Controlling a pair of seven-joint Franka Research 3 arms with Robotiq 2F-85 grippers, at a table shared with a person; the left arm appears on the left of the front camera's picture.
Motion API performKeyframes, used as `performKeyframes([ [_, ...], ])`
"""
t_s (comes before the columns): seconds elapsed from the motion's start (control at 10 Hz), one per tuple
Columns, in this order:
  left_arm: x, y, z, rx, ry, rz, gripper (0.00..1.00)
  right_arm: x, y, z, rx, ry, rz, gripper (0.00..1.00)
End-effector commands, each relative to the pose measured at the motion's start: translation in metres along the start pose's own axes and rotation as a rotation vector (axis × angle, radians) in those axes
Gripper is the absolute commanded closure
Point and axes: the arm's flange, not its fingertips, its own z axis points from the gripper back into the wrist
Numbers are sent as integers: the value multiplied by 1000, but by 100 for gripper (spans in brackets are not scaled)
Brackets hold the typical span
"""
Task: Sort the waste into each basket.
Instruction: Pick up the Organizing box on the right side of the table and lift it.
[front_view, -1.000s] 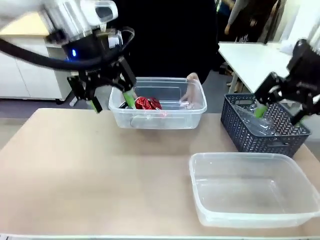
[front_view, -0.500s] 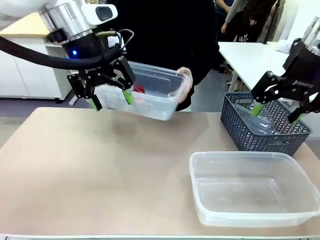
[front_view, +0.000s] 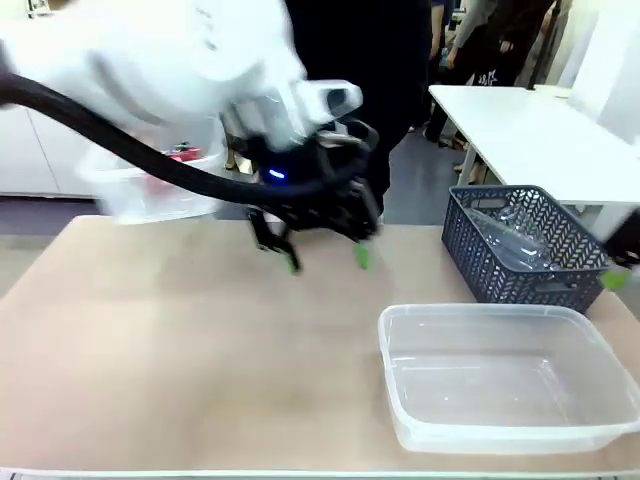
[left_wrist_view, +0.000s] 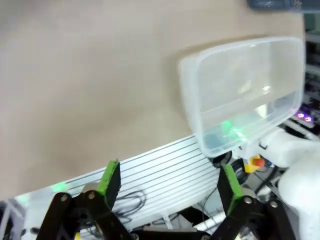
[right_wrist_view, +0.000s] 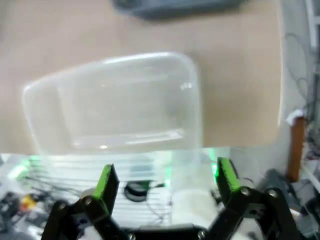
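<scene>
**Next pick: bottle out of the grey basket, into the near tub**

Both tools are empty atm. My left tool (front_view: 327, 259) hangs over mid tabletop (front_view: 180, 350), green pads spread wide w/ nothing between them. My right tool (right_wrist_view: 165, 179) is spread too, also empty, looking down on the near tub.

How I'd run it (my judgement): the next piece of waste within reach looks to be the clear plastic bottle (front_view: 505, 238). The right tool sits nearer to it, so I'd use that arm and park the left one out of the way so the arms don't cross. I'd come straight down from above, line the pads across the bottle's body rather than along it, and stay off the lattice walls. Thin clear plastic will prob. squash and slip, so I'd close gently, lift clear of the rim before going sideways, and release low over the tub.

Containers:
- Clear rectangular plastic tub (front_view: 480, 312), rounded corners, near right of tabletop: nothing in it.
- Dark grey lattice-sided plastic basket (front_view: 500, 275), just behind that tub on the right: holds the bottle. Maybe more clear plastic in there, can't tell.
- Second clear plastic tub (front_view: 140, 195), far left and badly blurred: a crumpled shiny red wrapper (front_view: 182, 154) shows in it. It looks raised off the tabletop; can't tell what holds it.
</scene>
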Motion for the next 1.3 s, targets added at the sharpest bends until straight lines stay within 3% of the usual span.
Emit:
performKeyframes([
  [0.0, 50, -47, -45, 29, 69, 11, 0, -12, -52, -34, -20, 43, 36, 0],
  [0.1, 60, -63, -69, 27, 125, 66, 0, -9, -62, -47, 11, 26, 71, 0],
  [0.2, 56, -70, -85, -12, 181, 105, 0, 0, -65, -50, 69, -26, -4, 0],
  [0.3, 25, -54, -65, -5, 82, 14, 0, 1, -55, -9, 5, 37, 25, 0],
  [0.5, 25, -54, -65, -5, 82, 14, 0, 1, -55, -9, 5, 37, 25, 0],
  [0.6, 45, -63, -89, -10, 128, 46, 0, 7, -63, -13, 18, 34, 16, 0],
  [0.8, 21, -62, -119, 117, 74, 148, 0, 35, -56, -73, 47, 49, 217, 0],
  [1.0, -4, -58, -151, 180, 127, 202, 0, 42, -61, -121, 94, 144, 258, 0],
  [1.2, -9, -57, -173, 186, 73, 258, 0, 35, -59, -164, 70, 275, 268, 0],
])
